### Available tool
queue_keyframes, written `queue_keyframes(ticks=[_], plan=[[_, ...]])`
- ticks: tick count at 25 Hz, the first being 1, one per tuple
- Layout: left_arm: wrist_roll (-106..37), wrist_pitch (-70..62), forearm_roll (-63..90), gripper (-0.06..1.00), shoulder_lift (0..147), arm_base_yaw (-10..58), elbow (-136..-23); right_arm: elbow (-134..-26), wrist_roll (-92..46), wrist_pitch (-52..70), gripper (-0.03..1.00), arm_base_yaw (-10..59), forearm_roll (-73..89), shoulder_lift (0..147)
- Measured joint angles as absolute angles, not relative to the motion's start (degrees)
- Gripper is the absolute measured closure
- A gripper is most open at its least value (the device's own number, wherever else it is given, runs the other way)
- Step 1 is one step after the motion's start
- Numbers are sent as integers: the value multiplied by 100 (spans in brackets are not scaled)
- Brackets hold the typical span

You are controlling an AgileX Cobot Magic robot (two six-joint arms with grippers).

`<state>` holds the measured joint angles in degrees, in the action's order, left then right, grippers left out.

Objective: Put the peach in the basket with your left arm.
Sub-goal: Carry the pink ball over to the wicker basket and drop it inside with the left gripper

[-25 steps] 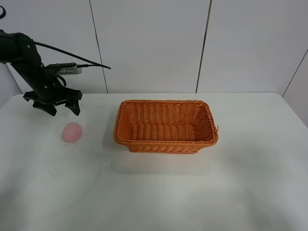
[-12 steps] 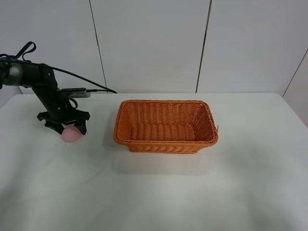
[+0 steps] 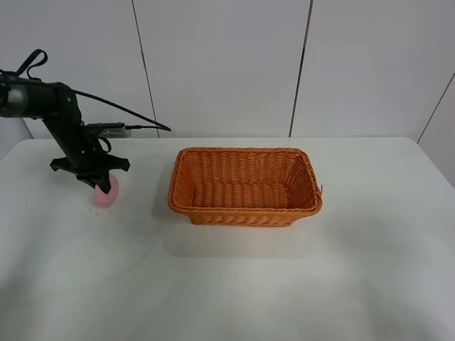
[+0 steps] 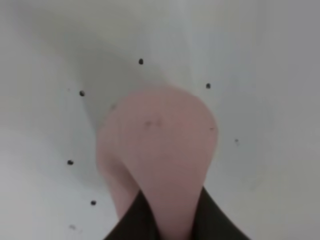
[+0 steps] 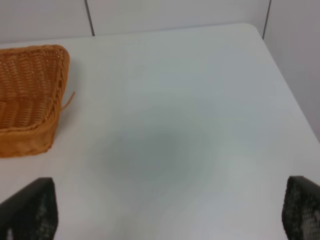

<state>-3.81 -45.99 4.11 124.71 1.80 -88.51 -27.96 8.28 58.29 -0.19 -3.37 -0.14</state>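
On a smooth white table point(image 3: 234, 284), a rectangular woven orange wicker basket point(image 3: 242, 213) with a braided rim sat mid-surface. Well to its left, the black jointed left arm point(image 3: 67, 128) angled steeply down, its claw point(image 3: 102, 186) pinching the small, matte, pale pink peach point(image 3: 108, 195), which rested on the tabletop among dark specks point(image 4: 82, 93).
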Motion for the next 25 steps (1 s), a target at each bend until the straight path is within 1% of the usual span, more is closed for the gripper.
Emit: queue_keyframes(ticks=[8,13,18,25], plan=[[-355,-5839,416,78,11750,180,-9972,-2796,828,5829,27,-19,-337,-14],[-267,-6589,378,78,11697,312,-10553,-2796,828,5829,27,-19,-337,-14],[-109,-6702,377,78,11697,989,-11158,-2796,828,5829,27,-19,-337,-14],[0,-6702,400,78,12132,2290,-11716,-2796,828,5829,27,-19,-337,-14]])
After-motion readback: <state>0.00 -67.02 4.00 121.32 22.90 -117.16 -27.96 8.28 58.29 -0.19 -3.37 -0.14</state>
